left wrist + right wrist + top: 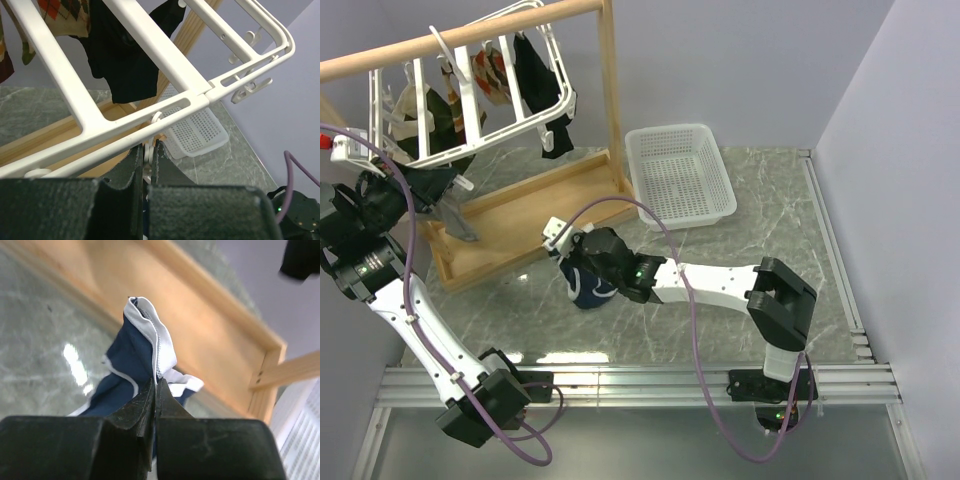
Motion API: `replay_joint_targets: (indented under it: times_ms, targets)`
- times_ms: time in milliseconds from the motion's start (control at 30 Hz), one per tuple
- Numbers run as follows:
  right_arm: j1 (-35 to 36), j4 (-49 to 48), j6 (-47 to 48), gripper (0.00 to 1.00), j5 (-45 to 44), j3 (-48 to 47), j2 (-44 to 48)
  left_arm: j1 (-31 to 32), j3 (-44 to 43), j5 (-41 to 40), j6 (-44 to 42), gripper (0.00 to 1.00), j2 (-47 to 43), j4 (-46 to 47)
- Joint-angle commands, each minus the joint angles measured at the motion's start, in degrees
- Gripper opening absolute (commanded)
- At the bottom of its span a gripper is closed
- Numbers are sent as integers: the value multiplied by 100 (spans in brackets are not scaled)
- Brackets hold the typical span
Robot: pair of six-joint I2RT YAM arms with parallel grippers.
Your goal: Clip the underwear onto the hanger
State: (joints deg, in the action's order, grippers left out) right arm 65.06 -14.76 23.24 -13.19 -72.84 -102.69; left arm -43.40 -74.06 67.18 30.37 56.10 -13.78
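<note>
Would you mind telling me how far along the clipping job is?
Done: the right pincer has the underwear pinched by its waistband. In hand: the left pincer grips a clip under the hanger. Remaining: carrying the underwear up and clipping it.

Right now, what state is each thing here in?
Navy-blue fabric briefs with white trim: pinched at the trim, unclipped.
White plastic grid hanger: hanging tilted from the wooden rail.
Right gripper: shut on the briefs.
Left gripper: shut on a white hanger clip.
White plastic mesh basket: upright, empty.
Black garment: hanging from the hanger.
</note>
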Motion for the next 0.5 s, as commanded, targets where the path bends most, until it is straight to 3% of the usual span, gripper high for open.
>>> replay_joint_targets:
  times_ms: [0, 467]
  targets:
    - [-19, -694, 453, 0, 333, -361, 355, 7, -82, 437, -224, 0, -55, -573]
    - [121, 904, 163, 0, 1020, -2690, -303, 7, -231, 639, -585, 0, 7, -898]
